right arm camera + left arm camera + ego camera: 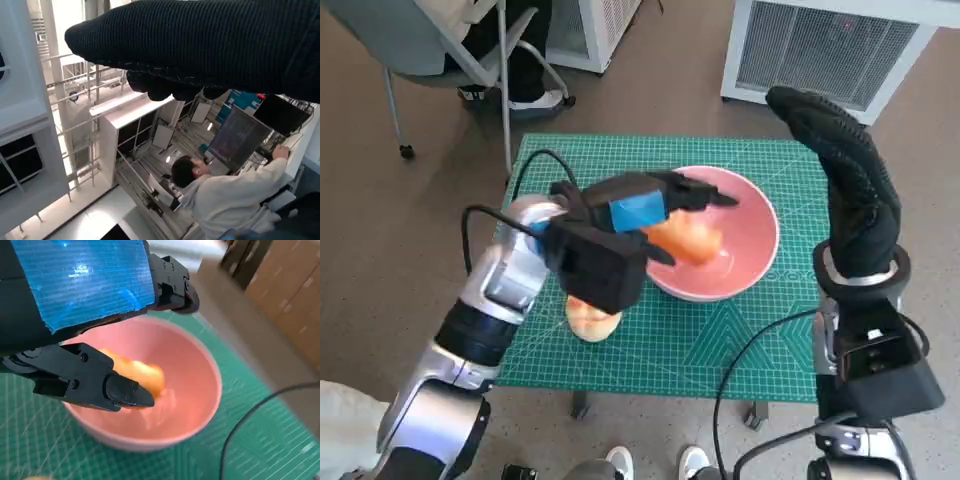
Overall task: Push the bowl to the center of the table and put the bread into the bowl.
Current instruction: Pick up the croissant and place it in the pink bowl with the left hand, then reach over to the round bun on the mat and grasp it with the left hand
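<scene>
The left hand (pixel 645 215) hangs over the pink bowl (pixel 755 262), which sits right of the middle of the green mat (pixel 740 345). Its fingers (pixel 95 382) are closed around an orange piece of bread (pixel 142 377), held inside the bowl's rim, low over its floor; I cannot tell whether it touches. A second bread (pixel 590 320) lies on the mat near the left forearm, partly under it. The right hand (pixel 845 165) is raised at the right edge, fingers straight and together, holding nothing.

The risk I see: letting go while the bread is tilted could make it bounce out over the rim. The forearm could also sweep the second bread off the near edge as it withdraws.
</scene>
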Controlling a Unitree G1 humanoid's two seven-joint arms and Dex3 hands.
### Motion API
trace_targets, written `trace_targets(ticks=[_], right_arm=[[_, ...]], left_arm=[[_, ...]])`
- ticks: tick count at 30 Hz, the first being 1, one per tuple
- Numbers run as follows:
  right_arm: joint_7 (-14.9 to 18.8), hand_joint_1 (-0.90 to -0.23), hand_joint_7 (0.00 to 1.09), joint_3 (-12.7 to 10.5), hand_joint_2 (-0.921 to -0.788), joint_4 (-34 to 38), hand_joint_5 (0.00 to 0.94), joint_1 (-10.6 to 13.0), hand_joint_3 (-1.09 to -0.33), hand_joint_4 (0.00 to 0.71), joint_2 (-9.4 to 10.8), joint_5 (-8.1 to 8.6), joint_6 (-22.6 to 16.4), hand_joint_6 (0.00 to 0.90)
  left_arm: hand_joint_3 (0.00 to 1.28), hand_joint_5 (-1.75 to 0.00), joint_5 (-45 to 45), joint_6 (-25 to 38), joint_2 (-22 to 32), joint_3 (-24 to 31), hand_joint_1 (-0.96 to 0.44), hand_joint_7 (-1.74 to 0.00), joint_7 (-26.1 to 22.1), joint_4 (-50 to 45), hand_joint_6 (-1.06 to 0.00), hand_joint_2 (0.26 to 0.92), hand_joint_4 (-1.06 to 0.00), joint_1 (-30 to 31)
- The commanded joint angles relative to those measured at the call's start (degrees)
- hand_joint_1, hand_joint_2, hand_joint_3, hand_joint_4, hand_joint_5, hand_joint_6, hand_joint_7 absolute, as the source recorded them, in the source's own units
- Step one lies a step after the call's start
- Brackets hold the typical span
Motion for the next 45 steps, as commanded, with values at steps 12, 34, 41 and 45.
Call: trace_targets(ticks=[12,34,41,45], right_arm=[[-0.9,-0.577,0.70,-0.2,-0.921,-0.3,0.000,1.8,-0.745,0.291,-0.7,-1.07,-0.5,0.031],[-0.1,-0.582,0.69,0.0,-0.921,-0.6,0.000,1.8,-0.747,0.290,-1.5,0.36,0.4,0.030],[0.1,-0.585,0.69,0.3,-0.921,-0.7,0.000,1.7,-0.748,0.290,-1.7,0.54,0.9,0.030],[0.2,-0.587,0.69,0.4,-0.921,-0.8,0.000,1.7,-0.748,0.290,-1.9,0.76,1.1,0.030]], left_arm=[[0.02,-0.07,-11.8,-10.1,10.7,12.0,-0.29,-0.15,-0.8,-14.3,-0.30,0.912,-0.19,12.6],[0.00,-0.14,-17.6,-15.5,22.7,16.5,-0.26,-0.47,-9.6,-14.5,-0.21,0.895,-0.28,27.8],[0.00,-0.04,-13.1,-16.1,22.1,14.3,-0.24,-0.31,-8.6,-11.3,-0.24,0.892,-0.27,29.0],[0.00,-0.02,-10.4,-17.7,21.1,13.1,-0.24,-0.26,-6.9,-8.9,-0.25,0.888,-0.27,29.0]])
